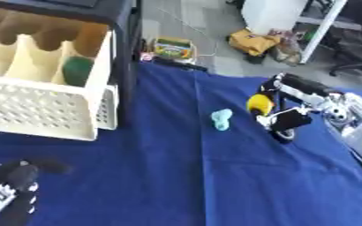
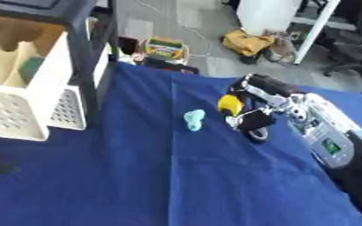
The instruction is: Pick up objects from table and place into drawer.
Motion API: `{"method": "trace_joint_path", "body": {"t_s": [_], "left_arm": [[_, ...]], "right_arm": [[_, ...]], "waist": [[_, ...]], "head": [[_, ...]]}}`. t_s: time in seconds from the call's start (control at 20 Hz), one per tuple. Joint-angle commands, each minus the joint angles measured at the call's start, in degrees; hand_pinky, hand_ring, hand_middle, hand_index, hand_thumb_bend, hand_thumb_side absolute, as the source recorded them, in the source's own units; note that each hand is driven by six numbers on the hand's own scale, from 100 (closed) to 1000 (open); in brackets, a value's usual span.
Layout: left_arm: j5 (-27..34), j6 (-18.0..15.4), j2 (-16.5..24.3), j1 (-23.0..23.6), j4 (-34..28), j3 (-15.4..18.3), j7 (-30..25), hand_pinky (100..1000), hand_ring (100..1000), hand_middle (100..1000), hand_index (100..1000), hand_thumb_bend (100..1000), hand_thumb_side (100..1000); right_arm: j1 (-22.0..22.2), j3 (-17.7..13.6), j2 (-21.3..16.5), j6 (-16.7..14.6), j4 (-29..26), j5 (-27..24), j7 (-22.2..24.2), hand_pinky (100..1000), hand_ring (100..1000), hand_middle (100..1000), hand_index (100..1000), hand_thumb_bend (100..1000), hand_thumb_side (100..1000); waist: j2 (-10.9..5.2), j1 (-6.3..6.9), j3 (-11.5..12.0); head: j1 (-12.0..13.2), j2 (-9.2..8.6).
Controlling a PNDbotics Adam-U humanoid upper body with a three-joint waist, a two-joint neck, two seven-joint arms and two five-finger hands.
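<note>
The table (image 1: pixel 215 185), covered in blue cloth, is noted as the work surface. At its left side a pale slotted drawer (image 1: pixel 41 110) stands pulled out, its divided compartments open upward; a green object (image 1: pixel 77 70) already lies in one of the right-hand compartments. The right hand (image 2: pixel 250 115) is recorded near the middle right of the table, its fingers curled round a black tape roll (image 2: pixel 230 105), which appears to be lifted clear of the cloth or just on it; which cannot be told. A small light-teal object (image 1: pixel 221 119) lies on the cloth just beside that hand, toward the drawer. The left hand (image 1: pixel 10 187) is seen at the lower left corner, resting, fingers relaxed.

Risks are judged as follows. The teal object lies on the direct path to the drawer and could be swept aside in transit. The drawer's near wall could be struck if the carry is kept low. The black tape roll, seemingly held near the fingertips, could slip out before the compartment is reached.
</note>
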Motion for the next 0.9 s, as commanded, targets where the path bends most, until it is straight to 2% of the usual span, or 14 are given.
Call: {"method": "trace_joint_path", "body": {"t_s": [0.05,0.55,0.9], "left_arm": [[0.68,0.19,0.28,-0.25,-0.81,0.32,-0.07,100,100,100,773,100,1000],[2.02,0.85,0.03,0.34,-0.81,0.62,-0.32,100,100,100,771,100,1000],[2.73,1.35,-0.38,0.82,-0.81,0.94,-0.4,100,100,100,769,100,1000]], "right_arm": [[-0.39,-0.7,-3.04,0.43,-2.36,-1.55,-0.3,415,576,309,549,100,282],[-1.8,-1.09,-4.16,1.64,-7.27,-5.5,-0.87,408,567,278,535,100,306],[-4.47,-0.78,-3.29,2.68,-10.24,-7.38,-0.37,399,562,263,530,100,325]], "waist": [[-2.14,0.52,-0.21],[-4.67,0.11,0.5],[-6.04,-0.32,1.63]], "head": [[0.22,0.29],[0.76,1.43],[0.8,2.08]]}}
